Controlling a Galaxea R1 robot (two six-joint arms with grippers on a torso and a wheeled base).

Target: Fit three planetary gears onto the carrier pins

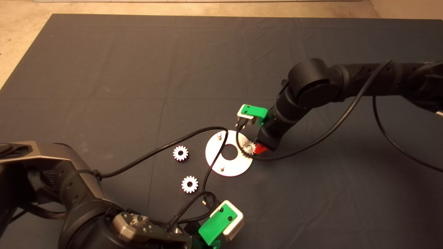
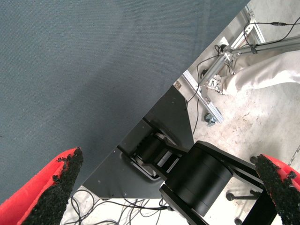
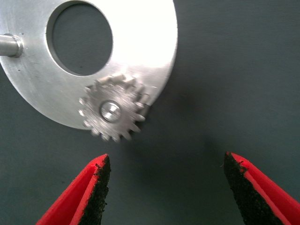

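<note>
The flat round silver plate [image 1: 234, 167] lies mid-mat with a central hole. One planetary gear [image 1: 248, 148] sits on the carrier pin at the plate's right rim. The right wrist view shows this gear [image 3: 112, 114] seated on its pin on the plate [image 3: 145, 42]. Two carrier pins stand bare, one at the far rim [image 1: 219, 135] and one at the near rim [image 1: 222, 168]. Two more gears [image 1: 180, 153] [image 1: 189, 184] lie flat on the mat left of the plate. My right gripper [image 1: 258, 148] [image 3: 166, 187] is open and empty, just right of the seated gear. My left gripper [image 1: 217, 226] [image 2: 166, 187] is open, parked at the front edge.
A black cable [image 1: 162, 148] runs from the left arm across the plate and back to the left gripper. The left wrist view shows the mat's edge [image 2: 154, 103], the robot's base, an aluminium frame [image 2: 211, 89] and a person's leg [image 2: 267, 75] on the floor.
</note>
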